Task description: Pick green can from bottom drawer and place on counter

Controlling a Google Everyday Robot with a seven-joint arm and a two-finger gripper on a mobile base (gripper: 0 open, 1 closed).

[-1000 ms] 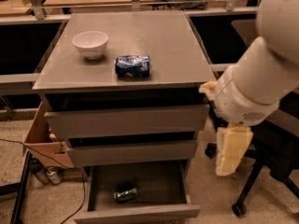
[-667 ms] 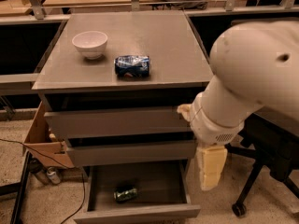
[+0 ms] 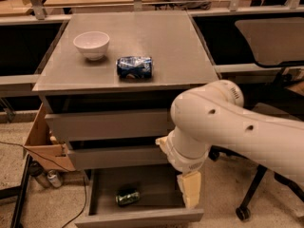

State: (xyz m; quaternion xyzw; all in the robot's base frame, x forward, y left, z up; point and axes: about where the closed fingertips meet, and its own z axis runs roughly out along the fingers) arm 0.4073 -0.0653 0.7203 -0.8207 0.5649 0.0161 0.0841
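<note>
The green can (image 3: pixel 127 197) lies on its side on the dark floor of the open bottom drawer (image 3: pixel 142 218), left of middle. My gripper (image 3: pixel 191 190) hangs point-down from the white arm (image 3: pixel 223 127) over the drawer's right side. It is to the right of the can and apart from it, and holds nothing that I can see. The grey counter (image 3: pixel 166 46) tops the cabinet above.
A white bowl (image 3: pixel 91 44) and a blue-and-white can (image 3: pixel 135 67) sit on the counter. Two taller drawers (image 3: pixel 109 125) above the open one are closed. A cardboard box (image 3: pixel 42 141) and bottles (image 3: pixel 47 177) stand on the floor at left. A chair base (image 3: pixel 243 213) is at right.
The arm has swung left and down from beside the cabinet's right side to in front of it. The gripper now hangs over the open drawer's right part. The can has not moved.
</note>
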